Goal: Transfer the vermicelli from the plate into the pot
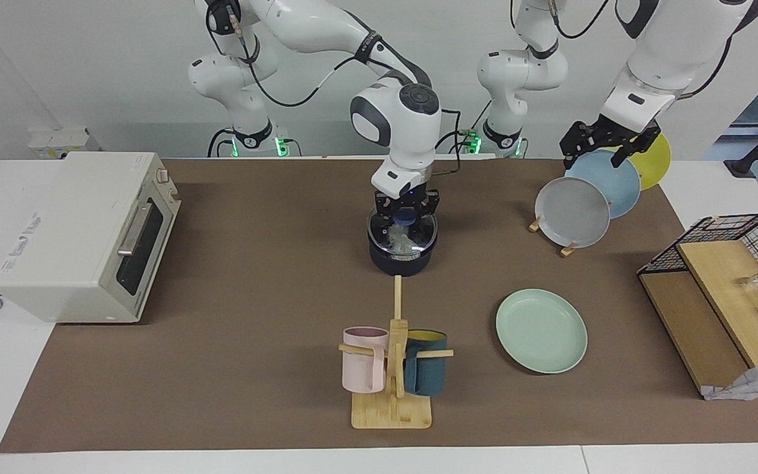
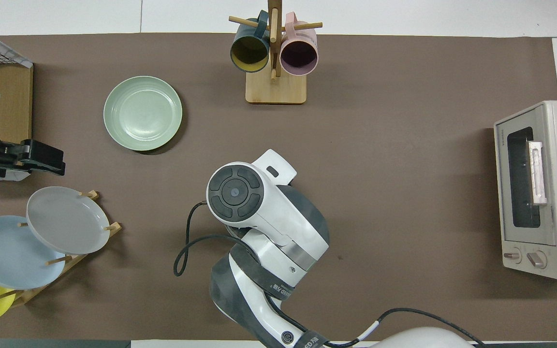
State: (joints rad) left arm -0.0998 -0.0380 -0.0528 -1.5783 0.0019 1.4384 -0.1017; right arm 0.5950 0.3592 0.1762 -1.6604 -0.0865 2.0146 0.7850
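Right arm: bent over, wrist pointing straight down, near the middle of the surface (image 1: 254, 263).
Right end effector (image 1: 406, 227): down over the pot (image 1: 403, 258), fingers partly closed on the knob of its glass lid.
Left arm: waits up high.
Left end effector (image 1: 606, 141): fingers apart, holding nothing, over the plate rack (image 1: 553, 238).
Pot: has the whitish noodles in it.
Plate (image 1: 541, 330): bare, at about 4 o'clock from the pot in the facing view.
Mugs (image 1: 364, 359): hang on a wooden stand, at 6 o'clock from the pot.
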